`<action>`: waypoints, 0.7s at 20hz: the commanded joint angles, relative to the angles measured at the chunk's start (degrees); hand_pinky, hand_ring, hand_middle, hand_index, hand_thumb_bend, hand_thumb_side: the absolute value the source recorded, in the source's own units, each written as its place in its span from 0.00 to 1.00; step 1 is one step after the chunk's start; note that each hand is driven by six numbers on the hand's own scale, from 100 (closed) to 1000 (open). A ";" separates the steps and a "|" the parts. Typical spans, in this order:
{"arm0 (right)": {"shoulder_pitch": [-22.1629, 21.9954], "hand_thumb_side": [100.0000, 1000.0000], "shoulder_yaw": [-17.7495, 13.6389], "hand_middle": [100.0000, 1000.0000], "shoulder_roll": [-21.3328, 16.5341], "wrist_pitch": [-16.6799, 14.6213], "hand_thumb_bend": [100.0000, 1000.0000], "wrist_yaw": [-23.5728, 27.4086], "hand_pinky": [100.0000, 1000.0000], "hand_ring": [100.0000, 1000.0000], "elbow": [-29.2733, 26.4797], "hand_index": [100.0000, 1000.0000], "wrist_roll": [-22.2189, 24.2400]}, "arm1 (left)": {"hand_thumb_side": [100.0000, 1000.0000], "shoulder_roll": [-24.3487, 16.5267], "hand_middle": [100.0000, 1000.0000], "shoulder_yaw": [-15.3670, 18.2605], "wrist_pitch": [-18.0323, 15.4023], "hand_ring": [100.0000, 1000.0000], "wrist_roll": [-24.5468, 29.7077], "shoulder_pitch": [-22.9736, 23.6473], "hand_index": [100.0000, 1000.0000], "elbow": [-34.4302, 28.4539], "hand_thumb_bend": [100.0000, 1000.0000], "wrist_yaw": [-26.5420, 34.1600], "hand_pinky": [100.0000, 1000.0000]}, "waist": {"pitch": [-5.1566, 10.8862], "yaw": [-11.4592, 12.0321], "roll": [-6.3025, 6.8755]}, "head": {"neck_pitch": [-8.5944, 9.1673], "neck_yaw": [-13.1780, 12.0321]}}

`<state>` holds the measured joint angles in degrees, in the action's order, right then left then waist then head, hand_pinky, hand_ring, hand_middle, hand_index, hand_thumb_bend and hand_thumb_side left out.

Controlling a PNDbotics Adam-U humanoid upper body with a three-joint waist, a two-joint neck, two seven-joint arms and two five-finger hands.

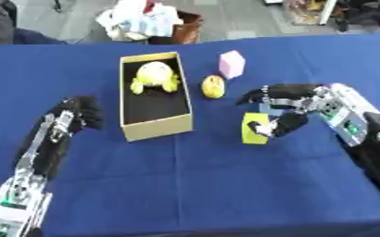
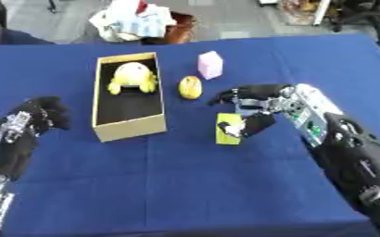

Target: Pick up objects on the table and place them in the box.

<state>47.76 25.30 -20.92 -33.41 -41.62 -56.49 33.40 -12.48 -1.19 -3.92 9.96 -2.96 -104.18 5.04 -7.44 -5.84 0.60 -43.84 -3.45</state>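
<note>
One open box [image 1: 155, 127] stands on the table [image 1: 225, 185] — with one yellow toy [image 1: 154, 77] inside it. Four loose objects lie outside: one small yellow round thing [image 1: 213, 86], one pink block [image 1: 231, 64], one yellow-green block [image 1: 254, 129], one blue block. Two hands show — left hand [image 1: 78, 113], right hand [image 1: 287, 104].

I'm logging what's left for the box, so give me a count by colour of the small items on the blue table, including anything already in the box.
Yellow: 3, a toy inside the box, a round one beside the box, a flat block under the right hand
Pink: 1, a cube
Blue: 1, a block
Total: 5
</note>
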 commanded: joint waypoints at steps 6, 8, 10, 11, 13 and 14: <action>0.07 0.61 -0.73 0.93 -1.60 -18.55 0.00 -5.02 0.92 0.95 0.07 1.00 18.57 | 0.78 -0.98 0.58 0.01 -0.16 0.60 0.38 -0.38 0.75 -0.83 0.00 0.47 0.59 | 1.34 -0.02 -0.83 | -0.27 0.24; 0.05 0.63 -0.98 0.93 -1.51 -18.55 0.00 -5.26 0.91 0.95 0.38 0.99 18.57 | 0.78 -0.97 0.59 -0.01 -0.22 0.60 0.47 -0.41 0.75 -0.86 0.00 0.52 0.59 | 1.36 -0.01 -0.81 | -0.27 0.30; 0.03 0.63 -1.21 0.92 -1.45 -18.55 0.00 -5.48 0.91 0.95 0.70 0.99 18.57 | 0.78 -0.95 0.59 0.00 -0.27 0.60 0.55 -0.43 0.75 -0.89 0.00 0.58 0.59 | 1.38 0.00 -0.79 | -0.27 0.36; -0.01 0.63 -1.37 0.92 -1.42 -18.55 0.00 -5.56 0.91 0.94 0.83 0.99 18.57 | 0.78 -0.95 0.59 0.02 -0.29 0.60 0.56 -0.43 0.75 -0.91 0.00 0.60 0.59 | 1.38 0.00 -0.78 | -0.27 0.39; -0.09 0.63 -1.72 0.92 -1.41 -18.55 0.00 -5.69 0.91 0.94 1.14 0.99 18.57 | 0.78 -0.95 0.59 0.02 -0.30 0.60 0.60 -0.42 0.75 -0.90 0.00 0.64 0.59 | 1.38 0.00 -0.79 | -0.27 0.44; -0.14 0.64 -1.90 0.92 -1.42 -18.55 0.00 -5.80 0.91 0.94 1.41 0.99 18.57 | 0.78 -0.94 0.59 0.00 -0.30 0.60 0.65 -0.42 0.75 -0.90 0.00 0.65 0.59 | 1.37 0.00 -0.78 | -0.27 0.49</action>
<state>47.35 23.91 -20.93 -33.46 -46.11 -55.86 33.35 -12.49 -1.19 -4.13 10.43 -2.96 -104.18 5.39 -7.44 -5.84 0.57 -43.84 -3.14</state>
